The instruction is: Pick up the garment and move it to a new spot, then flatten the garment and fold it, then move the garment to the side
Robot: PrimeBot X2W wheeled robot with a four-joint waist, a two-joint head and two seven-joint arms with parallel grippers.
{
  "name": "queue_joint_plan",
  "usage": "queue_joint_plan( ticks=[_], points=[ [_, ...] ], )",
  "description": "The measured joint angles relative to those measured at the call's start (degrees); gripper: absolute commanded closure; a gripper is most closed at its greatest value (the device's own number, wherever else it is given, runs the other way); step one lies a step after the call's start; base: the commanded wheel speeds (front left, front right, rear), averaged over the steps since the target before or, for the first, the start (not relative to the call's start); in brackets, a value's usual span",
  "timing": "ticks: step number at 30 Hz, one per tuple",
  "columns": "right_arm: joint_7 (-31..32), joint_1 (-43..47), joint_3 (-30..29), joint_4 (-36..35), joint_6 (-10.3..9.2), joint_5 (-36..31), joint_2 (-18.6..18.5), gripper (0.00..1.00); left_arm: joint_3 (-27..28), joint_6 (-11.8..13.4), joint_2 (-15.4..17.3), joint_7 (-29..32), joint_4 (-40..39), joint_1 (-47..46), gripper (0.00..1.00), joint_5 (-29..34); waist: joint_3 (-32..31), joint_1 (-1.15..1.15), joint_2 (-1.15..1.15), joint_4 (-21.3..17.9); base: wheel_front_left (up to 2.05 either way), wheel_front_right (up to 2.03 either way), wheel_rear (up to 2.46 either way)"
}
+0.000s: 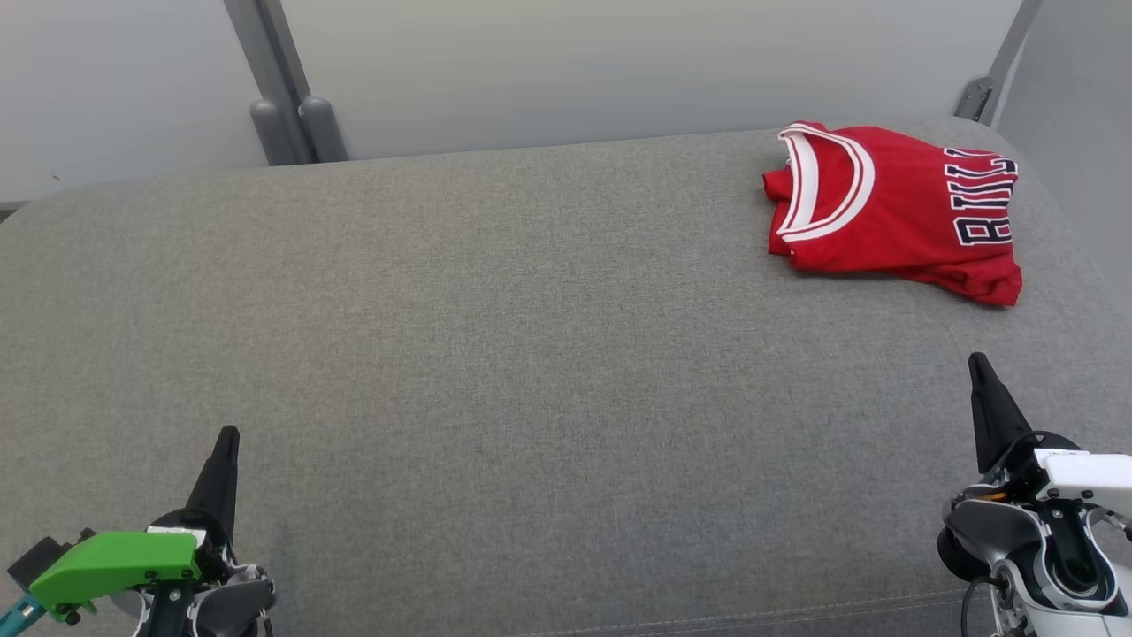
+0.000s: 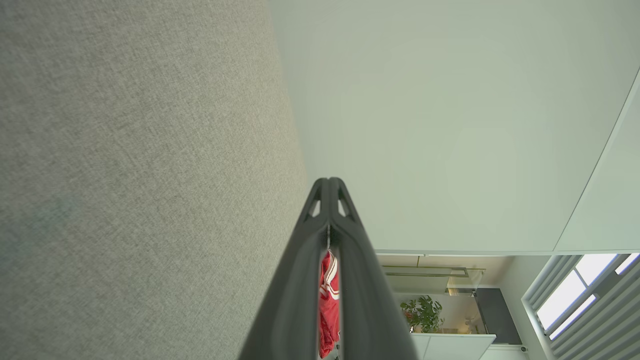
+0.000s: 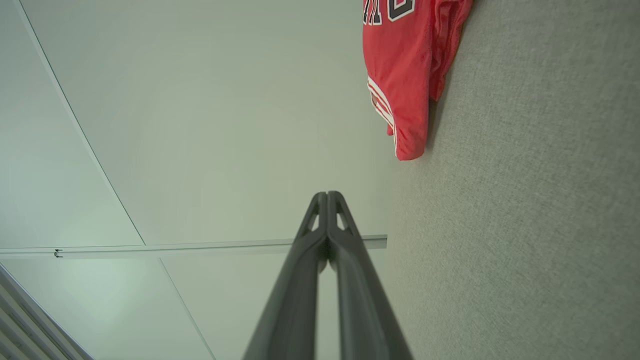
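A red jersey (image 1: 893, 212) with white collar trim and dark lettering lies folded at the far right of the grey cushioned surface (image 1: 495, 354). My left gripper (image 1: 225, 442) sits at the lower left, shut and holding nothing, far from the garment. My right gripper (image 1: 977, 367) is at the lower right, shut and holding nothing, a short way in front of the jersey. The right wrist view shows the jersey (image 3: 407, 65) ahead of the closed fingertips (image 3: 327, 197). A sliver of red jersey (image 2: 329, 300) shows between the left fingers (image 2: 327, 185).
A pale wall (image 1: 619, 62) rises behind the grey surface, with a grey post and two rounded stubs (image 1: 296, 124) at the back left. A metal bracket (image 1: 977, 93) sits at the back right corner. The surface's front seam (image 1: 707, 619) runs near me.
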Motion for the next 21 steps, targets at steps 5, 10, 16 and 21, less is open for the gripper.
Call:
queue_joint_plan(
  ticks=[5, 10, 16, 21],
  points=[
    [0.0, 0.0, -0.03, 0.0, 0.0, 0.0, 0.0, 1.0, 0.0, 0.0, 0.0, 0.0, 0.0, 0.0, 1.0, 0.0, 0.0, 0.0, 0.0, 0.0, 0.0, 0.0, 0.0],
    [0.0, 0.0, -0.07, 0.0, 0.0, 0.0, 0.01, 1.0, 0.01, 0.0, 0.0, 0.0, 0.0, -0.01, 1.0, 0.0, 0.0, 0.0, 0.0, 0.0, 0.0, 0.0, 0.0],
    [0.0, 0.0, -0.09, -0.01, 0.0, 0.0, 0.01, 1.0, 0.02, 0.0, 0.0, 0.0, 0.0, -0.01, 1.0, 0.0, 0.0, 0.0, 0.0, 0.0, 0.0, 0.0, 0.0],
    [0.0, 0.0, -0.1, -0.01, 0.0, 0.0, 0.02, 1.0, 0.02, 0.0, 0.0, 0.0, 0.0, -0.01, 1.0, 0.0, 0.0, 0.0, 0.0, 0.0, 0.0, 0.0, 0.0]
  ],
)
